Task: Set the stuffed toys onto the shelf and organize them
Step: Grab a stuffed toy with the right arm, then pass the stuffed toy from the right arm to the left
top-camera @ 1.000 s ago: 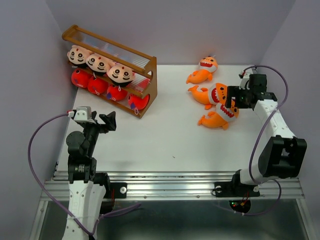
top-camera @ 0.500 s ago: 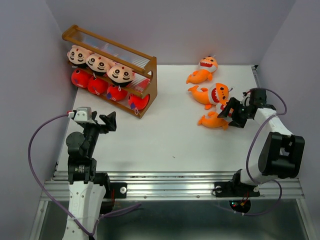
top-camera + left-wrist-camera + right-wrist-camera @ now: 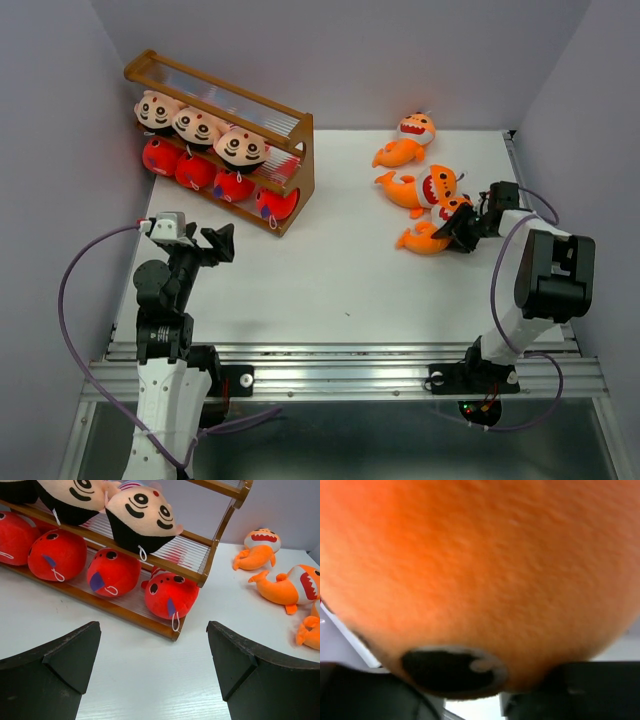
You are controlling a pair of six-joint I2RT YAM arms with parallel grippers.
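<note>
The white table [image 3: 330,270] carries everything. The shelf [image 3: 306,165] stands ahead of the left gripper [image 3: 218,242] and slightly to its left. That gripper hangs above the table with its jaws spread wide and nothing between them. On the rack's middle tier sit three black-haired boys [image 3: 142,517]. Four round red plush toys lie on the bottom tier, the last one straight ahead of the left fingers. The right gripper [image 3: 462,225] is low at the table. Its jaws straddle the head of an orange shark [image 3: 425,240], which fills its wrist view. Whether they pinch the plush cannot be told. Two more orange sharks [image 3: 420,188] lie just beyond that gripper, apart from the shelf.
</note>
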